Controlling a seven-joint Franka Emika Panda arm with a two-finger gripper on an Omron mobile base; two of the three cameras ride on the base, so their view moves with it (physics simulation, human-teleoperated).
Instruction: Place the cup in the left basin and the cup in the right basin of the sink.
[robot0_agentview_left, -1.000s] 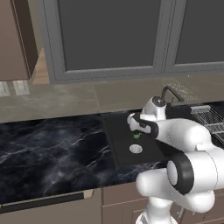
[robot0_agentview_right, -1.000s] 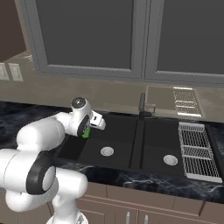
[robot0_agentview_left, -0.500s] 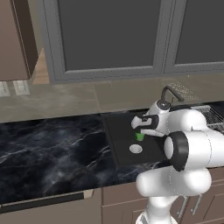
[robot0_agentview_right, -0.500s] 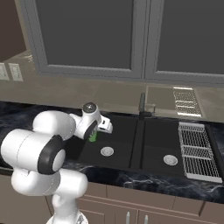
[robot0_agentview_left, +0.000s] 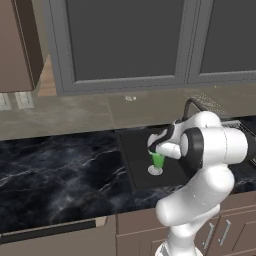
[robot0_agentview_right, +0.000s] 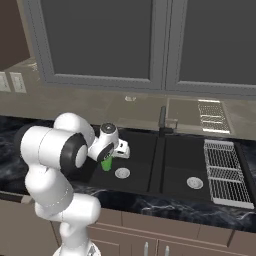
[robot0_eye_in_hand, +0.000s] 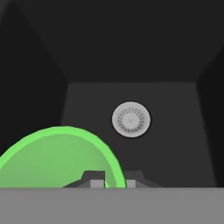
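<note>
A translucent green cup (robot0_agentview_left: 158, 160) hangs low over the left basin (robot0_agentview_left: 136, 150) of the black sink, just above its round silver drain (robot0_agentview_left: 155, 171). My gripper (robot0_agentview_left: 158, 151) is shut on the cup's rim from above. The right base view shows the cup (robot0_agentview_right: 106, 164) under the gripper (robot0_agentview_right: 108, 157), left of the drain (robot0_agentview_right: 122, 173). The right basin (robot0_agentview_right: 184, 155) has only its drain (robot0_agentview_right: 194, 183) in it. In the hand view the cup's rim (robot0_eye_in_hand: 65, 131) runs between the fingertips (robot0_eye_in_hand: 93, 178), with the basin floor and drain (robot0_eye_in_hand: 131, 119) below.
A dark faucet (robot0_agentview_right: 162, 120) stands behind the sink's central divider. A wire dish rack (robot0_agentview_right: 223, 170) lies right of the right basin. Black marble counter (robot0_agentview_left: 60, 170) stretches to the left. Grey wall cabinets (robot0_agentview_left: 125, 40) hang above.
The gripper has carried the green cup down and slightly right, lower into the left basin. The arm's elbow has risen and moved back from the cameras.
</note>
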